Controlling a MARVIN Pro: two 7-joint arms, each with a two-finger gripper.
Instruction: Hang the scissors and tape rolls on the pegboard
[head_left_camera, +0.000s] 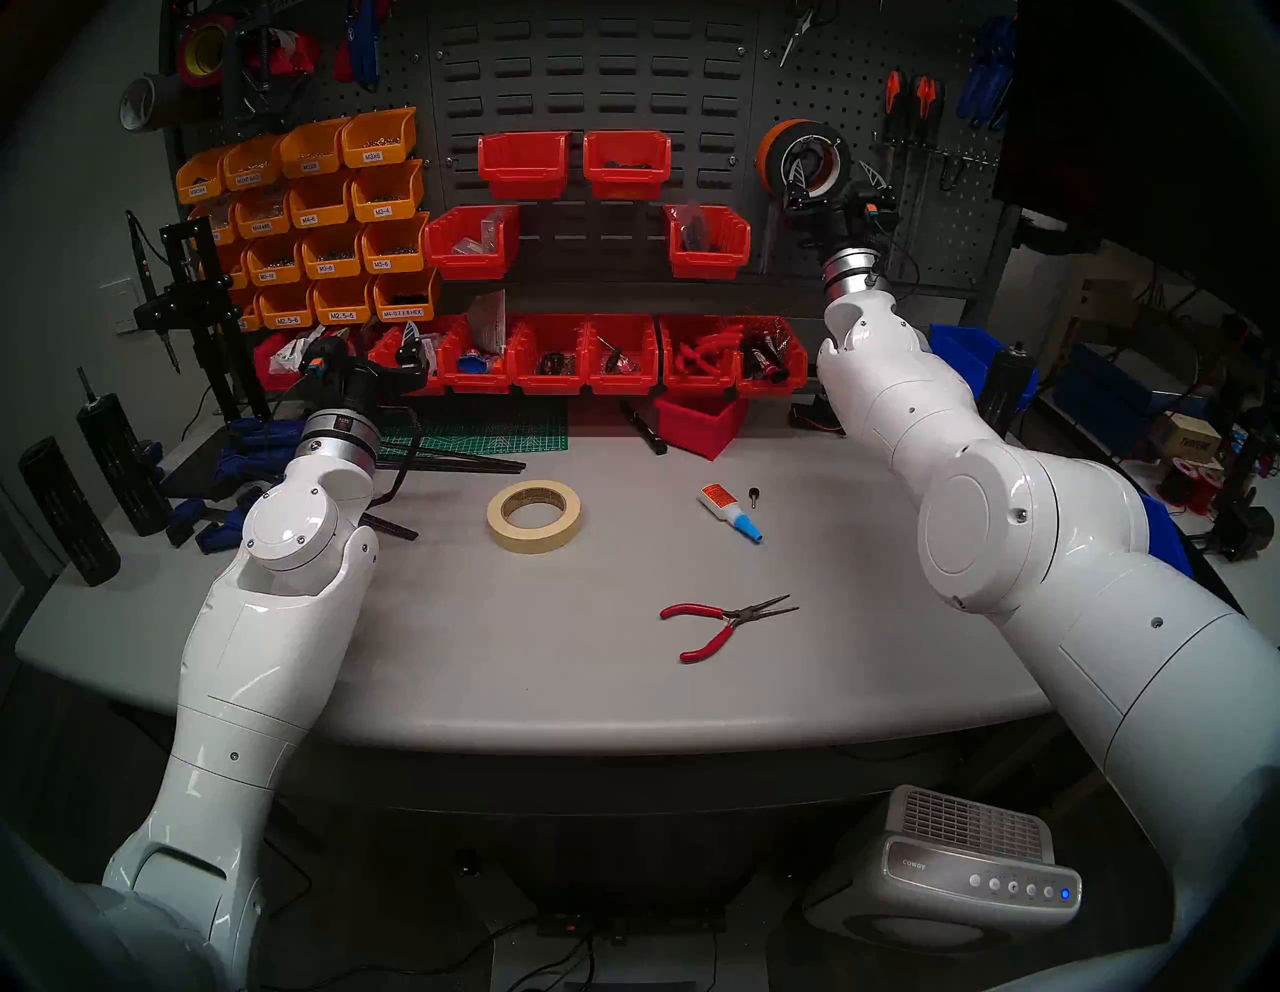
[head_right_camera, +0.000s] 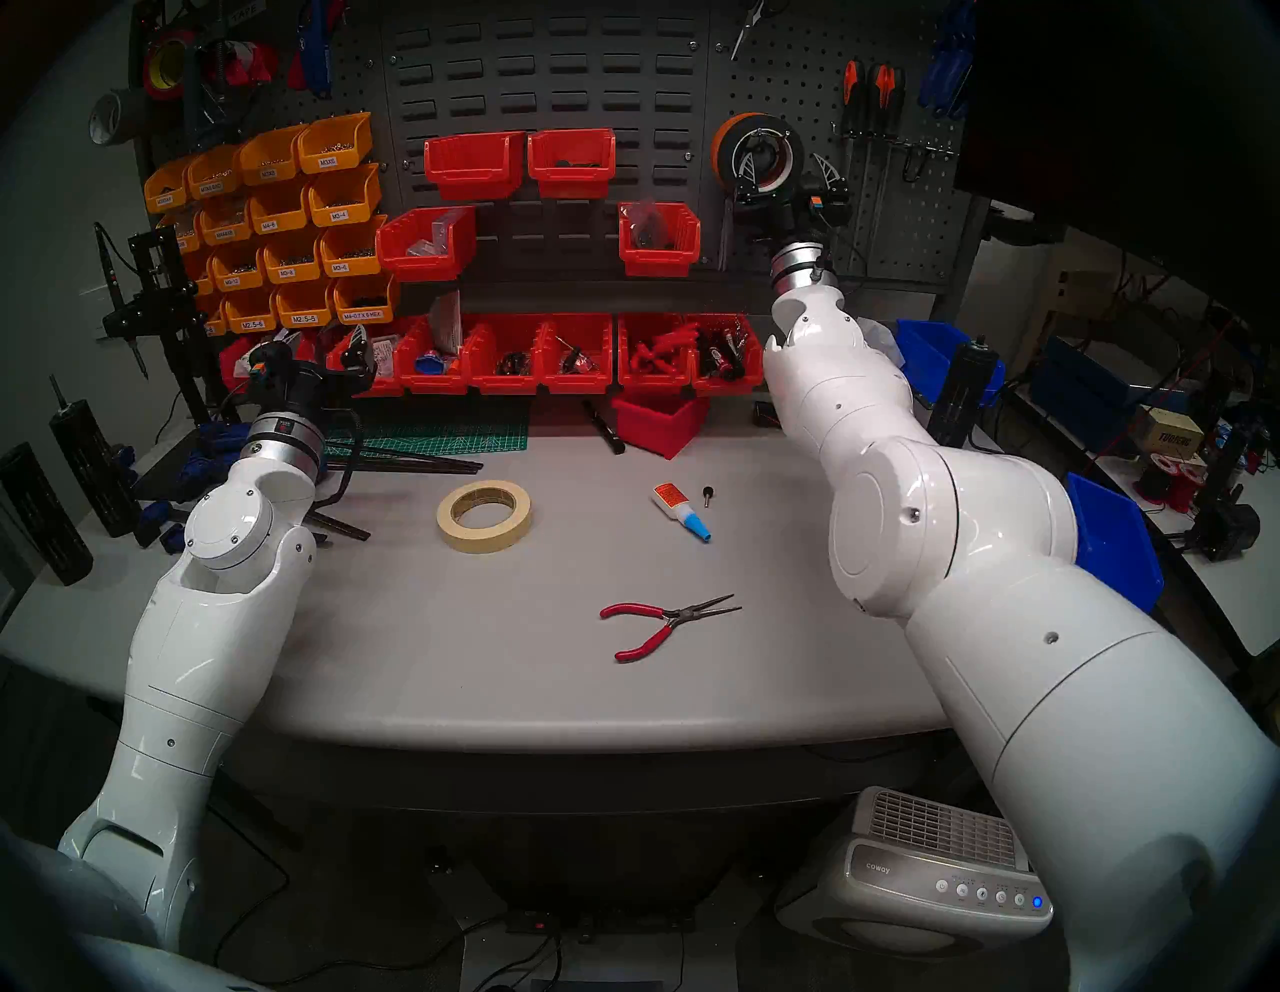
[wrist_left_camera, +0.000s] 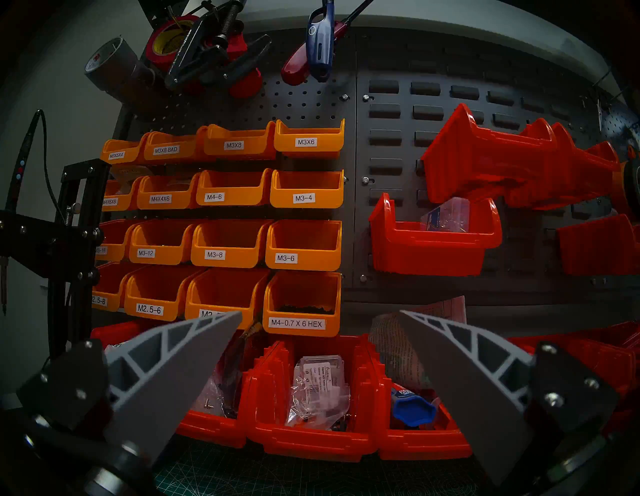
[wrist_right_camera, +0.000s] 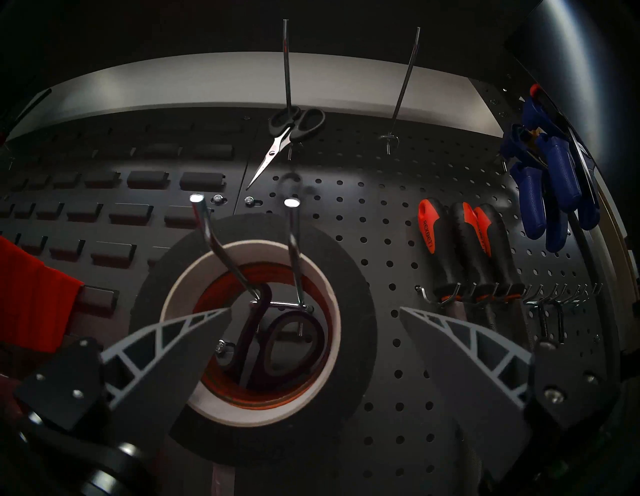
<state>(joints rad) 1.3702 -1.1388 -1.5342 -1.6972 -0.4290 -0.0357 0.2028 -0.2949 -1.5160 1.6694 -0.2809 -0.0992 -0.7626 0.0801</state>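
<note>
Fingers of the right gripper stood spread wide, clamped on nothing, in front of the dark grey perforated metal pegboard. Between them, a black tape roll with a white core hung on a 2-pronged metal hook, with a wide orange tape roll behind it on the same hook. Seen through the rolls' cores, the dark loops of the large scissors' handles hung behind, against the board. The left gripper was also spread and empty, facing the orange labelled plastic bins.

A flat cream masking-tape roll lay on the grey worktable, well apart from both grippers. It looked light and fairly stiff, its paper surface likely not slippery. A pinch across 1 wall of the ring, with a finger inside the core, seemed the soundest hold.
</note>
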